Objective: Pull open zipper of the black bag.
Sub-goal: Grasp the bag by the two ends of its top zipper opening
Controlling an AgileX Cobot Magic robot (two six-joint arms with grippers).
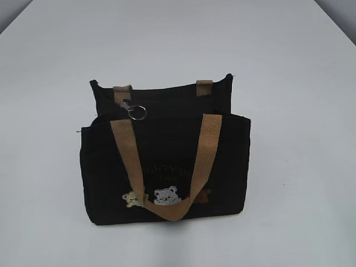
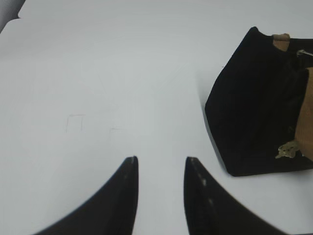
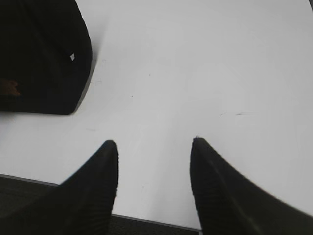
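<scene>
The black bag (image 1: 167, 161) stands mid-desk (image 1: 300, 194), its zipper (image 1: 132, 109) pull at the top's left end, track running left-right. From the left gripper (image 2: 160, 167) it lies at two o'clock, nearer than the right gripper (image 3: 154, 149); both jaws apart, empty.

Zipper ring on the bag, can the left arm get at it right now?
Probably yes. The ring sits exposed atop the bag, and the open left gripper has only bare table before it.

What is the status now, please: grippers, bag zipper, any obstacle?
Left gripper open, empty, over table; right gripper open, empty. Black bag upright, untouched; zipper pull with ring at top left end. Front strap hangs clear. Nothing blocking.
</scene>
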